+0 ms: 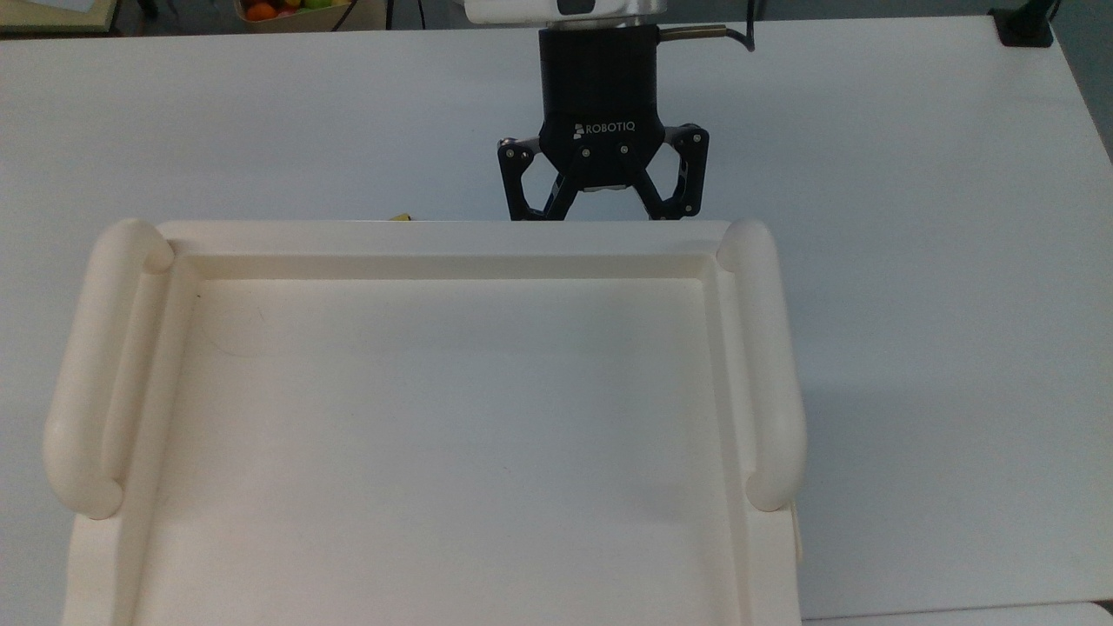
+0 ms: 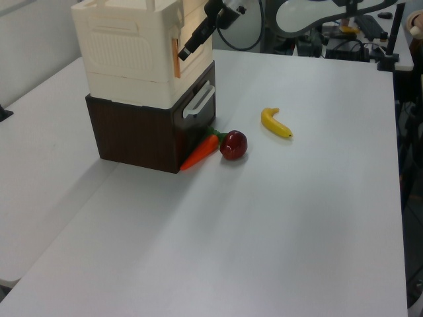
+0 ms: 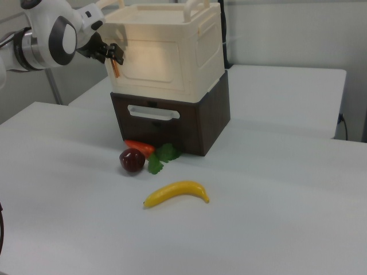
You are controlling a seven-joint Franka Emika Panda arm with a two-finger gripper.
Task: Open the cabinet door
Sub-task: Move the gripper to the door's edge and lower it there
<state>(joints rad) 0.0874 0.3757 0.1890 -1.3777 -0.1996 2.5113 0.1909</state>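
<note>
On the dark drawer unit (image 3: pixel 172 123), the cream cabinet (image 3: pixel 172 57) door (image 3: pixel 157 63) sits flush, gripper (image 3: pixel 114 56) spread at its orange-trimmed edge.

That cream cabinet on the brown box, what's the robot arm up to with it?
The robot's gripper is at the front of the cream cabinet, by an orange strip at the edge of the cabinet door. The door looks shut. The cabinet sits on a dark brown drawer unit on a white table. A carrot, an apple and a banana lie in front, untouched.
</note>
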